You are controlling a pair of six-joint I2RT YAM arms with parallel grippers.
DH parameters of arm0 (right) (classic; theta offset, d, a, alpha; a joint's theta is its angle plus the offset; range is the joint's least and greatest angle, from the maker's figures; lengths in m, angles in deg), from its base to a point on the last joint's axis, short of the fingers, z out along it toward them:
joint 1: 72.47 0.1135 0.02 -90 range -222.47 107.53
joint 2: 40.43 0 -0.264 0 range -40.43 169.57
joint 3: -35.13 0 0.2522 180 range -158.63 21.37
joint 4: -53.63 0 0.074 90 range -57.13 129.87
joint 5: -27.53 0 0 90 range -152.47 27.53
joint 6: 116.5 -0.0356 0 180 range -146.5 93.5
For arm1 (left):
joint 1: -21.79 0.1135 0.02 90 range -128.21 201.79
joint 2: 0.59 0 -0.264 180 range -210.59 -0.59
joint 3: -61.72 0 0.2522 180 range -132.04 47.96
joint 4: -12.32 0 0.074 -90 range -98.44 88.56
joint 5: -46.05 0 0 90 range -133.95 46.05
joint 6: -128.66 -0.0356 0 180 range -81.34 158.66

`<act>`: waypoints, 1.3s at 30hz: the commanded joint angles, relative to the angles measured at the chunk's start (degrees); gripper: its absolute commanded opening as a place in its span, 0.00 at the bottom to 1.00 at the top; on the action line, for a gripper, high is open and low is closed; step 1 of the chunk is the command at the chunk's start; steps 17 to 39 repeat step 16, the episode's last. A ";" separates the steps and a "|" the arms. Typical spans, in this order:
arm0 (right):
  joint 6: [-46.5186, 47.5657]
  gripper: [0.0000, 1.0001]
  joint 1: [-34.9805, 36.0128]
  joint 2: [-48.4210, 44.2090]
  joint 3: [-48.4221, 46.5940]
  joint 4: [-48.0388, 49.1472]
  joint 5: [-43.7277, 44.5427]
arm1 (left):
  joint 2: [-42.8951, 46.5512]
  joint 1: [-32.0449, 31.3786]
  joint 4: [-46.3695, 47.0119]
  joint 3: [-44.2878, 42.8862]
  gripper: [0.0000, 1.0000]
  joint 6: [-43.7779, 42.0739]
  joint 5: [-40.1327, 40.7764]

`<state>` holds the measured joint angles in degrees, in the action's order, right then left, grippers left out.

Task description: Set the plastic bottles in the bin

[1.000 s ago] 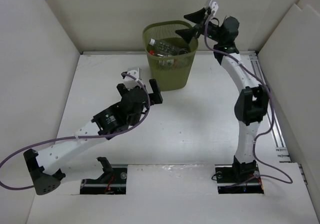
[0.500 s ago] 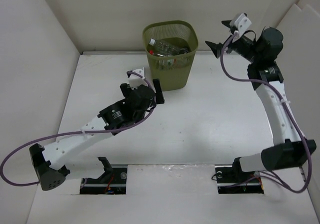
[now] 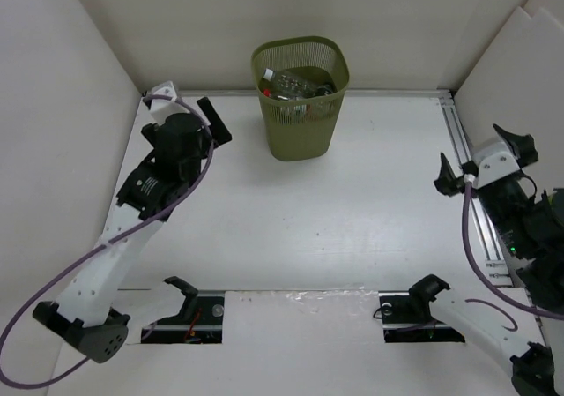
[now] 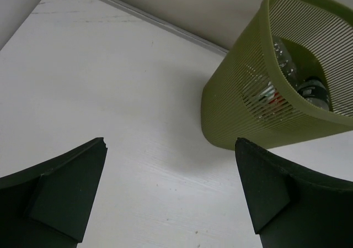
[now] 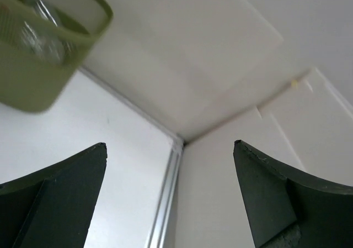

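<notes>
White tabletop (image 3: 370, 202), white walls (image 3: 203, 26) on 3 sides. Upright bin (image 3: 300, 131) at back edge, plastic bottles (image 3: 295, 85) inside it. Wide open, holding nothing: left fingers (image 4: 60, 193) just left of bin, right fingers (image 5: 270, 193) well right of bin.

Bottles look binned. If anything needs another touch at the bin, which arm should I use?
Left. Its open hand sits just left of the bin, which shows close in its wrist view. The right hand, also open, is at the right edge of the table, well away.
</notes>
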<state>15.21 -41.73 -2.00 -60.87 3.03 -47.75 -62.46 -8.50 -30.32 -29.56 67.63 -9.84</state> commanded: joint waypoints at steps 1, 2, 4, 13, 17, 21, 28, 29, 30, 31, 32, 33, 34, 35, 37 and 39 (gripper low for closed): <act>-1.72 1.00 0.90 -3.26 2.17 -12.63 13.05 | 10.23 -0.04 -3.20 0.60 1.00 1.53 1.22; -1.72 1.00 0.90 -5.19 2.17 -14.56 13.92 | 12.28 -0.04 -3.20 3.57 1.00 2.14 1.22; -1.11 1.00 0.90 -5.92 1.38 -16.33 13.93 | 17.27 -0.04 -3.20 6.05 1.00 2.14 0.61; -0.58 1.00 0.90 -6.62 1.73 -17.21 12.26 | 24.42 -0.04 -6.18 13.26 1.00 0.82 2.71; -0.58 1.00 0.90 -6.10 2.34 -15.99 12.26 | 24.42 -0.04 -6.71 13.79 1.00 0.21 2.72; -0.58 1.00 0.90 -6.10 2.34 -15.99 12.26 | 24.42 -0.04 -6.71 13.79 1.00 0.21 2.72; -0.58 1.00 0.90 -6.10 2.34 -15.99 12.26 | 24.42 -0.04 -6.71 13.79 1.00 0.21 2.72; -0.58 1.00 0.90 -6.10 2.34 -15.99 12.26 | 24.42 -0.04 -6.71 13.79 1.00 0.21 2.72; -0.58 1.00 0.90 -6.10 2.34 -15.99 12.26 | 24.42 -0.04 -6.71 13.79 1.00 0.21 2.72; -0.58 1.00 0.90 -6.10 2.34 -15.99 12.26 | 24.42 -0.04 -6.71 13.79 1.00 0.21 2.72; -0.58 1.00 0.90 -6.10 2.34 -15.99 12.26 | 24.42 -0.04 -6.71 13.79 1.00 0.21 2.72; -0.58 1.00 0.90 -6.10 2.34 -15.99 12.26 | 24.42 -0.04 -6.71 13.79 1.00 0.21 2.72; -0.58 1.00 0.90 -6.10 2.34 -15.99 12.26 | 24.42 -0.04 -6.71 13.79 1.00 0.21 2.72; -0.58 1.00 0.90 -6.10 2.34 -15.99 12.26 | 24.42 -0.04 -6.71 13.79 1.00 0.21 2.72; -0.58 1.00 0.90 -6.10 2.34 -15.99 12.26 | 24.42 -0.04 -6.71 13.79 1.00 0.21 2.72; -0.58 1.00 0.90 -6.10 2.34 -15.99 12.26 | 24.42 -0.04 -6.71 13.79 1.00 0.21 2.72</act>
